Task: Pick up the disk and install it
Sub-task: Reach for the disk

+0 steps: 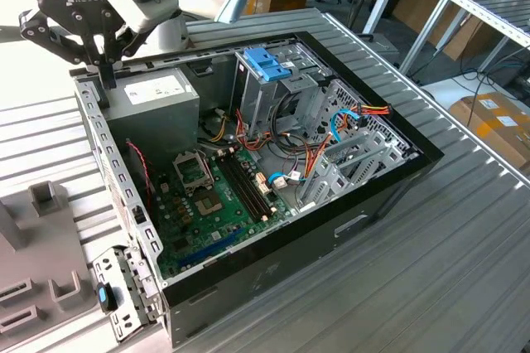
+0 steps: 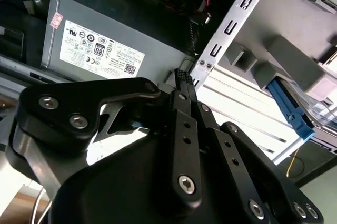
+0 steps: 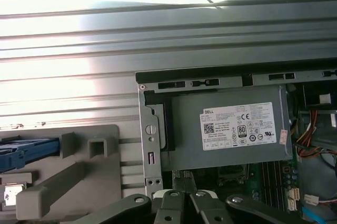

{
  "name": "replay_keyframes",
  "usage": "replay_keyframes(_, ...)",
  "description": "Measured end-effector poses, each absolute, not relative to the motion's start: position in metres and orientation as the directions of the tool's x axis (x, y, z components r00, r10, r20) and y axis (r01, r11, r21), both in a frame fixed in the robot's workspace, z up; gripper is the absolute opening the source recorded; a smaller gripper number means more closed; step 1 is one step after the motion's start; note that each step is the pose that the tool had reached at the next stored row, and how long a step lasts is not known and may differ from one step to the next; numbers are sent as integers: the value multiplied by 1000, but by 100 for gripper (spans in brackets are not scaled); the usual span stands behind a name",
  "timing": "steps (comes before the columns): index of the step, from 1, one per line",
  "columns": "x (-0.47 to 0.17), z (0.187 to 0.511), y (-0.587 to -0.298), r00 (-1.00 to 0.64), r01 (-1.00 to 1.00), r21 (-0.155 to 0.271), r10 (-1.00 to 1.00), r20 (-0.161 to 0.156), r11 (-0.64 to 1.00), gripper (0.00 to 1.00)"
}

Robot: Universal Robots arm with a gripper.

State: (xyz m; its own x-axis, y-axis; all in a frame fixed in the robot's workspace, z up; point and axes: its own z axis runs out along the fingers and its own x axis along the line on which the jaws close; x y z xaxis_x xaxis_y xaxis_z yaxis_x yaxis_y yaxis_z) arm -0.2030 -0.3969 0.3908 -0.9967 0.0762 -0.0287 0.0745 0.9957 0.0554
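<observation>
**rackmonkey:** So, biggest stuff first: ribbed metal table (image 1: 447, 237), open computer case (image 1: 331, 245) lying on it, power supply (image 1: 153, 108) in the corner on the exterior view's left. Where's the disk at?

**bolt_head:** Not in the case. It's parked in the grey holder (image 3: 79, 182) just outside the case wall, with its blue rails showing in both wrist views (image 3: 23, 153). That's well apart from the blue-handled drive cage (image 1: 265, 63) deeper inside the case.

**rackmonkey:** And the gripper?

**bolt_head:** The gripper (image 1: 106, 81) hangs right over the case edge, beside the power supply. Its fingers are pressed together with nothing between them.

**rackmonkey:** What would bite you here?

**bolt_head:** Couple of things, imo. It's sitting low next to that punched metal edge, so any sideways move toward the holder could clip it. Closed fingers can't straddle the disk either; they'd just poke it and shove it around in the holder. Those plastic rails look slick too, so an off-centre pinch might let it tilt. And the cables (image 1: 310, 158) near the cage could snag it.
</observation>
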Motion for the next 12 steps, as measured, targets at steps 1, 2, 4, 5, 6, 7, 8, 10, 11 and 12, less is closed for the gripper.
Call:
replay_keyframes(1, -204, 391, -397, -997, 75, 55, 76, -29, 996, 11)
replay_keyframes(2, -205, 391, -397, -997, 74, 55, 76, -29, 996, 11)
replay_keyframes(4, -206, 391, -397, -997, 75, 55, 76, -29, 996, 11)
replay_keyframes(5, -206, 391, -397, -997, 74, 55, 76, -29, 996, 11)
replay_keyframes(6, -207, 391, -397, -997, 74, 55, 76, -29, 996, 11)
replay_keyframes(7, -207, 391, -397, -997, 74, 55, 76, -29, 996, 11)
replay_keyframes(8, -208, 391, -397, -997, 74, 55, 76, -29, 996, 11)
replay_keyframes(10, -209, 391, -397, -997, 74, 55, 76, -29, 996, 11)
replay_keyframes(11, -209, 391, -397, -997, 75, 55, 76, -29, 996, 11)
replay_keyframes(12, -210, 391, -397, -997, 74, 55, 76, -29, 996, 11)
